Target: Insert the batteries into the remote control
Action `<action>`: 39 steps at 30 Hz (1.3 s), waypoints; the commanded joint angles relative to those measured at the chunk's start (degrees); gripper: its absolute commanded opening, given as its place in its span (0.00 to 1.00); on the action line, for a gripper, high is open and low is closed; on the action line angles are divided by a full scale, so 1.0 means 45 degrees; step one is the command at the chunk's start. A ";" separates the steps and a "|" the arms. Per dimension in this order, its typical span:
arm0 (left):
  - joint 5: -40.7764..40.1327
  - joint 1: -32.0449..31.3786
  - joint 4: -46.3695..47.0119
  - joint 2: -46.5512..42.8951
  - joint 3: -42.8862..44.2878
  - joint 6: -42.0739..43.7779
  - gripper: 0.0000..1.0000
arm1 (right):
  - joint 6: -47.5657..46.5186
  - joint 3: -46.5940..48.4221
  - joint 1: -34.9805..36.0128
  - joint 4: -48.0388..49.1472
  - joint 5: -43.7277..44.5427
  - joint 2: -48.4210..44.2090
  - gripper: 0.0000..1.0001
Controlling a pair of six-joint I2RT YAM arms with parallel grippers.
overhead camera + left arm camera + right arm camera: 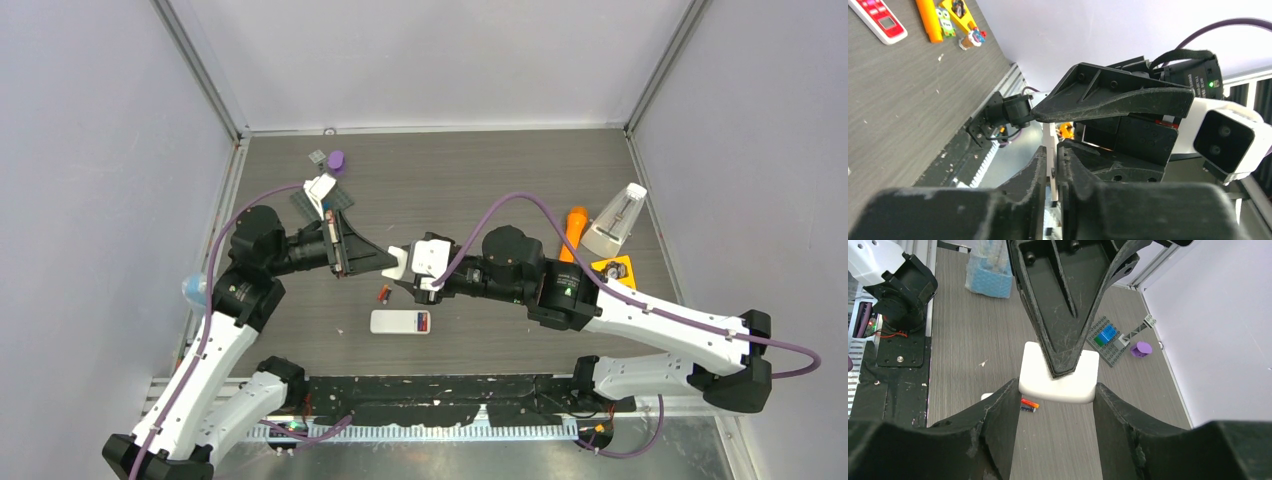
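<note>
left arm [203,372], right arm [660,318]: white links, black joints | cables [522,196]: purple | fingers [993,435]: black, scuffed

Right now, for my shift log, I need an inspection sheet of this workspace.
Surface: dark wood-grain table.
Job's things: white remote lying flat; two batteries loose nearby; white cover held above the table.
Clutter: orange marker, yellow card, brick plate, purple cap.
Grippers: left gripper shut on white cover; right gripper gripping it too.
Cables: purple cable looping over each arm.
Surroundings: plain pale walls; clear bottle and blue bubble-wrapped item also seen.
</note>
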 commanded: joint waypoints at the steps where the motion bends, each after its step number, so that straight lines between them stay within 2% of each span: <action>1: 0.0084 0.0026 0.0220 -0.0194 0.0181 0.0191 0.25 | 0.0134 0.0593 0.0054 0.0209 0.0206 -0.0102 0.37; 4: -0.0145 0.0026 -0.0127 -0.0191 0.0022 0.0576 0.56 | 0.0280 0.0472 0.0054 -0.0031 0.0271 -0.0097 0.37; 7: -0.0415 0.0069 -0.0914 -0.0227 -0.0017 0.1361 0.70 | 0.0491 0.0337 0.0042 -0.0514 0.0468 -0.0063 0.36; 10: -0.1248 0.0301 -0.2686 -0.0234 0.0207 0.2938 0.78 | 0.0632 -0.0156 0.0015 -0.0899 0.0497 -0.0055 0.36; 15: -0.4937 0.0524 -0.6508 -0.0096 0.0076 0.5573 0.79 | 0.0542 -0.0780 -0.0188 -0.2153 0.0089 0.0607 0.36; 17: -0.6198 0.0531 -0.6983 -0.0039 -0.0559 0.5984 0.79 | 0.0467 -0.0875 -0.0245 -0.2538 -0.0111 0.0995 0.36; 22: -0.7902 0.0580 -0.6785 0.0279 -0.2368 0.6092 0.78 | -0.0056 -0.0617 -0.0354 -0.3861 -0.0582 0.2570 0.36; 30: -0.8523 0.2036 -0.5995 0.0221 -0.4065 0.5783 0.78 | -0.0831 0.0100 -0.0444 -0.5108 -0.0596 0.5336 0.34; 39: -0.7893 0.3841 -0.5330 0.0158 -0.4912 0.5859 0.77 | -0.1338 0.1426 -0.0688 -0.6066 -0.0791 0.7577 0.33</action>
